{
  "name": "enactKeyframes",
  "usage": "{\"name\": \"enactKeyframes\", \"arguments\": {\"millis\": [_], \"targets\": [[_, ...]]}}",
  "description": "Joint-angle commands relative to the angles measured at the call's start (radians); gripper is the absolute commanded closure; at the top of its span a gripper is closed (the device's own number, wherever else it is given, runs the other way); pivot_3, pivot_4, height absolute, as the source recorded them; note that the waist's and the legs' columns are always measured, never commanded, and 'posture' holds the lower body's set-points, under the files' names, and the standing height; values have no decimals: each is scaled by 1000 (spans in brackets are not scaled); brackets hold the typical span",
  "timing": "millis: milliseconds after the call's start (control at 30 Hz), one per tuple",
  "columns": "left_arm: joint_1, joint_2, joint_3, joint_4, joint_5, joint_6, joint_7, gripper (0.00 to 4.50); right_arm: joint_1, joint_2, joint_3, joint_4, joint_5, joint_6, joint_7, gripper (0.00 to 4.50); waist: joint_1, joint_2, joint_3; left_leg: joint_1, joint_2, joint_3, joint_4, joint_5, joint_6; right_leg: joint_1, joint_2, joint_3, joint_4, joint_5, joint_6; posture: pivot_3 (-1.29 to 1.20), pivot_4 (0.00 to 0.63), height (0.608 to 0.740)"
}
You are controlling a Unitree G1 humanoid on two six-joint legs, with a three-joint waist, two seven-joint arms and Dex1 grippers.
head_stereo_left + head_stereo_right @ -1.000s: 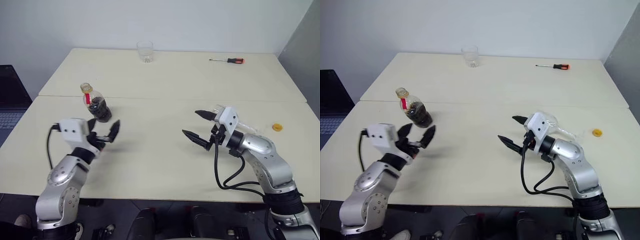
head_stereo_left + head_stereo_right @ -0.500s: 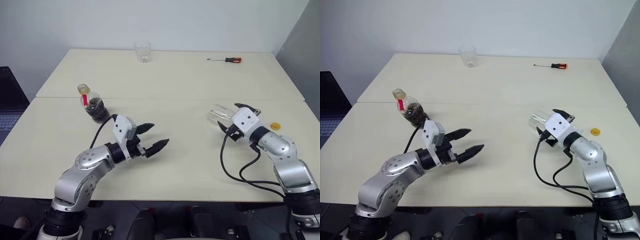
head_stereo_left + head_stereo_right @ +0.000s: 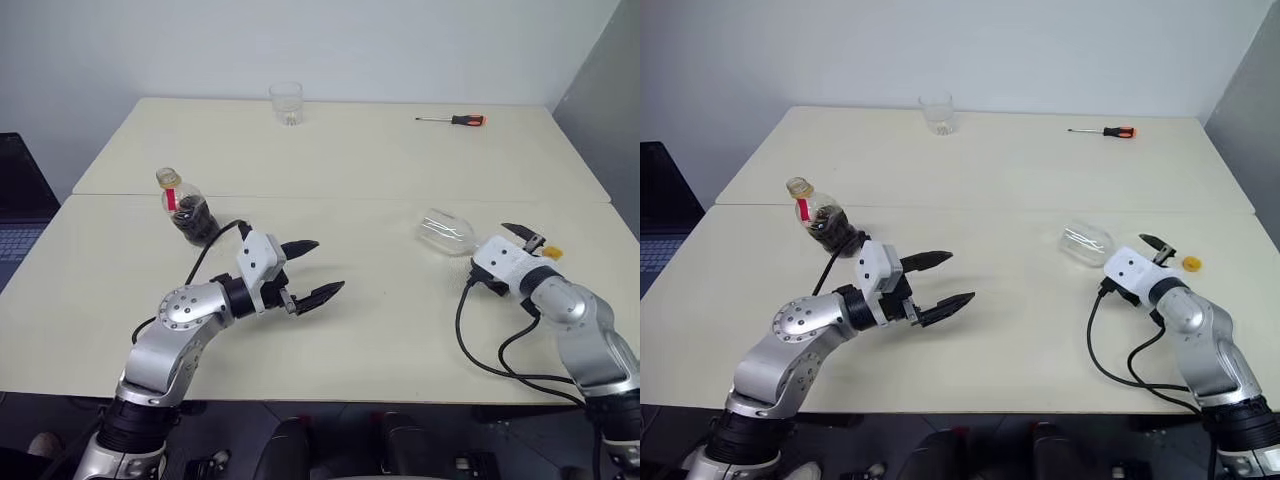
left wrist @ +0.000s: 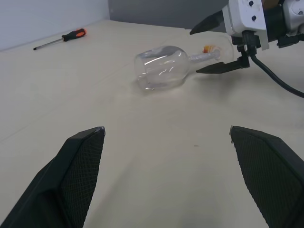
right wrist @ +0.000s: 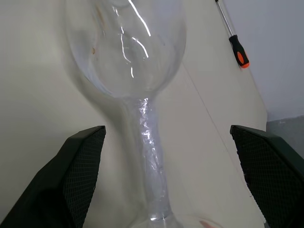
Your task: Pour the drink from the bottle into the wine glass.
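Note:
The wine glass [image 3: 447, 230] lies on its side on the right half of the table, bowl toward the middle. Its thin stem [image 5: 149, 152] runs between the spread fingers of my right gripper [image 3: 488, 248], which is open and touches nothing I can see. The bottle [image 3: 185, 208] stands upright at the left, with the dark drink [image 3: 195, 220] filling its lower part. My left gripper [image 3: 330, 265] hovers open over the table's middle, to the right of the bottle and well apart from it. It points at the lying wine glass [image 4: 161, 66] and the right gripper [image 4: 195, 52].
A short clear tumbler [image 3: 286, 102] stands at the far edge. A screwdriver [image 3: 455, 120] with an orange handle lies far right. A small yellow cap [image 3: 552, 253] sits just beyond the right gripper. A dark laptop [image 3: 15, 220] is off the table's left side.
My left gripper swung right, away from the bottle, to the table's middle. My right gripper moved right and rolled, ending with its fingers either side of the glass stem. The glass stayed put.

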Motion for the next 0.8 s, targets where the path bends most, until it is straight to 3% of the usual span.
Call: {"name": "enactKeyframes", "arguments": {"millis": [33,367,633,800], "targets": [[0,-9,12,-24,3,-17,4,20,-38,-9,10,10,-33,-13,-4,0,0,0,0,0,0,0,0,0,0,0,0,0,0,0,0,0,150,740],[4,-28,15,-32,9,-15,28,20,-126,-5,35,123,-31,-42,33,0,0,0,0,0,0,0,0,0,0,0,0,0,0,0,0,0,150,740],[0,-36,21,-31,-2,-7,35,20,-169,-88,33,112,73,-27,285,0,-1,0,0,0,0,0,0,0,0,0,0,0,0,0,0,0,150,740],[-6,-55,9,-33,-6,1,43,20,-271,-145,60,187,125,-65,444,0,-1,0,0,0,0,0,1,0,0,0,0,0,0,0,0,0,150,740]]}}
